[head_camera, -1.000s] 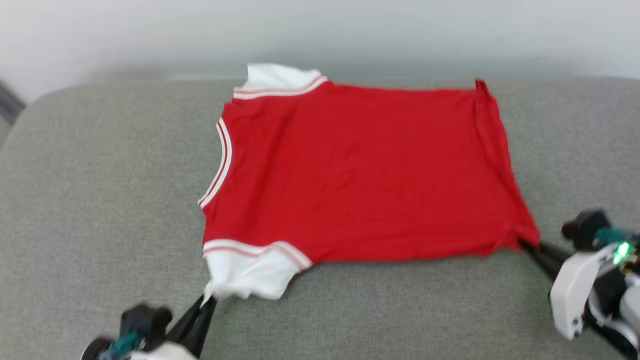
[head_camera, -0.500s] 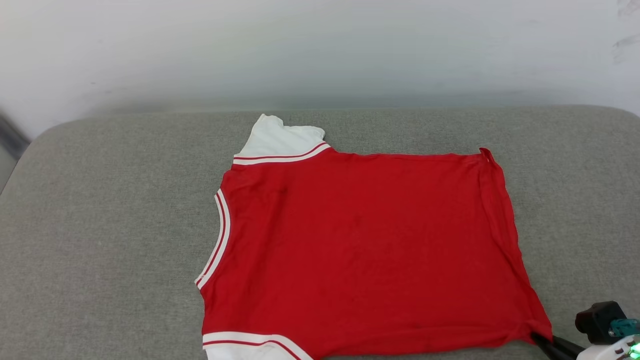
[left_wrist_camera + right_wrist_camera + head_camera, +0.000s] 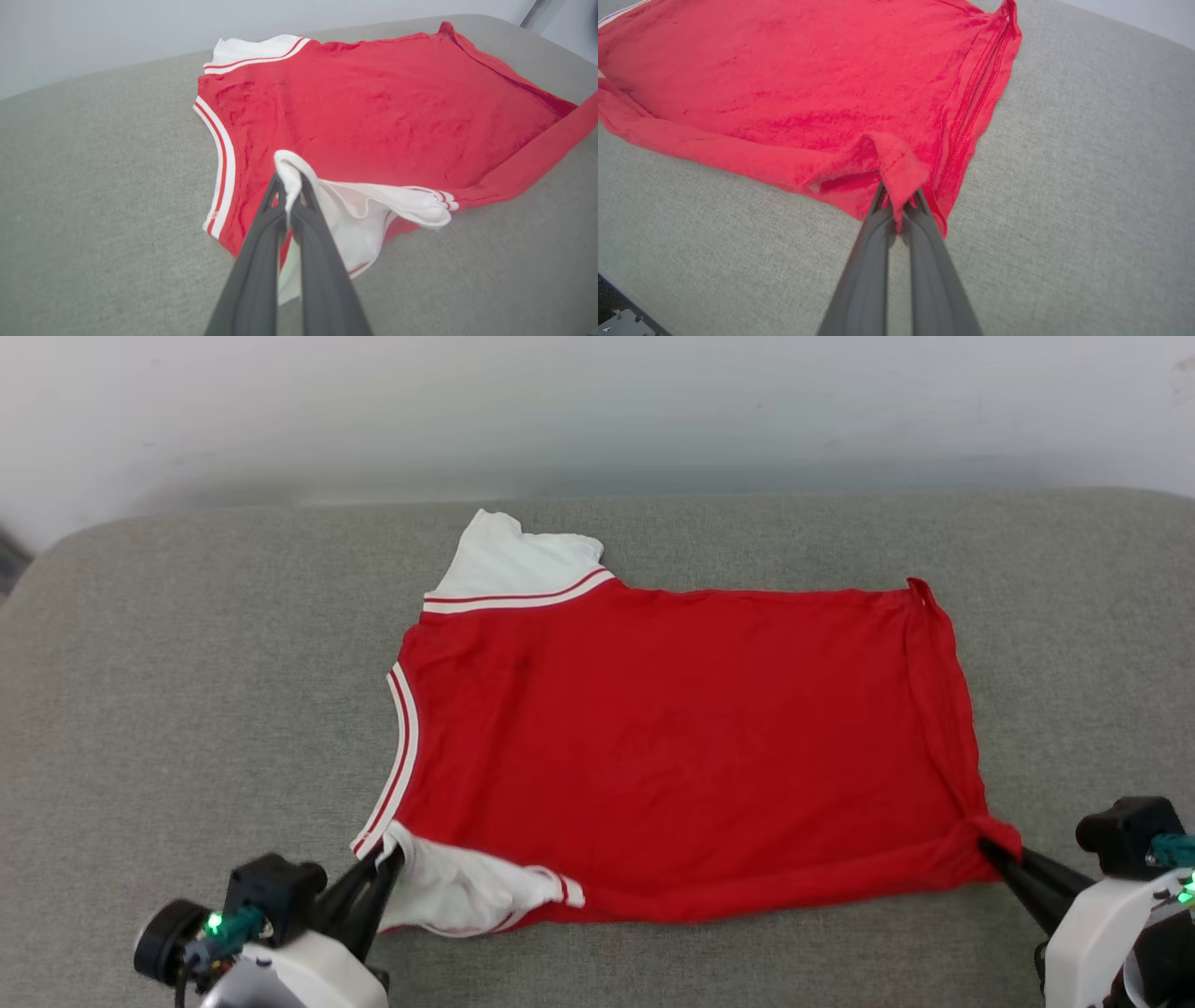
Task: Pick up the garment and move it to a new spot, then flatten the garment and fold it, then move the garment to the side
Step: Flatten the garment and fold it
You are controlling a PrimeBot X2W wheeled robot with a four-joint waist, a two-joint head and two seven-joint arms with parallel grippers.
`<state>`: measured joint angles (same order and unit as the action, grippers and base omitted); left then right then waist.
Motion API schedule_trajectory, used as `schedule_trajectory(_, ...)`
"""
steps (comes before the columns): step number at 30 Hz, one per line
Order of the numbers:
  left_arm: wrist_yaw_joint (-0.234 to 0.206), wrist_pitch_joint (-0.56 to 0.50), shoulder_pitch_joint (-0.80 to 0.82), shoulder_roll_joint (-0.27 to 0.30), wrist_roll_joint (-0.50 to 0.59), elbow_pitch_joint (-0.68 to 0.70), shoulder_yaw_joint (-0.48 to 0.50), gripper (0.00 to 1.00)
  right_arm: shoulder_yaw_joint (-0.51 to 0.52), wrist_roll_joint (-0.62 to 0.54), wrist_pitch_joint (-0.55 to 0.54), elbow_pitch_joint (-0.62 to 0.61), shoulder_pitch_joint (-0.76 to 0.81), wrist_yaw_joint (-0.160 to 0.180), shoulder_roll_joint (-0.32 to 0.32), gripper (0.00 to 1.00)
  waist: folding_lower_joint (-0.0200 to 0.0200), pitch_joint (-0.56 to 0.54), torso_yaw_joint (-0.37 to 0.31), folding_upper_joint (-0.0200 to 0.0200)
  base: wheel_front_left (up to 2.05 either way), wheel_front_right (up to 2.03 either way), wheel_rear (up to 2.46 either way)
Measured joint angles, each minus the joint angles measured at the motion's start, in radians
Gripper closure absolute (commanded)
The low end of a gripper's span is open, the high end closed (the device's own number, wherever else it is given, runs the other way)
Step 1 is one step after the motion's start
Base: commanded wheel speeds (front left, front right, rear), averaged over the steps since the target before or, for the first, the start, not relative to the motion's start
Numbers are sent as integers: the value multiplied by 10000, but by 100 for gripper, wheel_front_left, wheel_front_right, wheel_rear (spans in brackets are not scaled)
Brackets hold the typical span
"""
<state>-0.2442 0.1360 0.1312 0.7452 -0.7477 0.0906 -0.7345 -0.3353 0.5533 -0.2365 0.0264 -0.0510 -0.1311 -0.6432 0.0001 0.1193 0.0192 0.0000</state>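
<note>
The garment [image 3: 672, 737], a red T-shirt with white sleeves and striped trim, lies spread on the grey cushion, plain side up, collar to the left. My left gripper [image 3: 387, 861] is shut on the near white sleeve [image 3: 373, 205], lifting it and folding it over the red body. My right gripper [image 3: 988, 845] is shut on the near hem corner [image 3: 901, 172], raised a little off the cushion. The far white sleeve [image 3: 518, 565] lies flat at the back. The near edge of the garment [image 3: 714, 149] curls up between both grips. No lettering shows.
A grey fabric cushion [image 3: 168, 709] carries the garment, with bare room on its left, right and front. A pale wall [image 3: 597, 411] runs behind its far edge. The cushion's rounded corners fall away at far left and far right.
The head camera tipped up, then back down. Both grippers have carried the near edge forward: the near sleeve, earlier lying out toward me, now folds over the red body.
</note>
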Motion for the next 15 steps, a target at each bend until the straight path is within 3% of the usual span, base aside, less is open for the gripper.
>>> schedule_trajectory(9,802,-142,2183,-109,234,-1302,399,100,389,-31,-261,15,-1286,0,247,100,1,1163,-282,0,0,0,0)
schedule_trajectory(15,1396,-88,3201,-516,322,-2698,328,100,111,-2,-370,719,-2220,0,577,100,2,2019,-478,0,0,0,0)
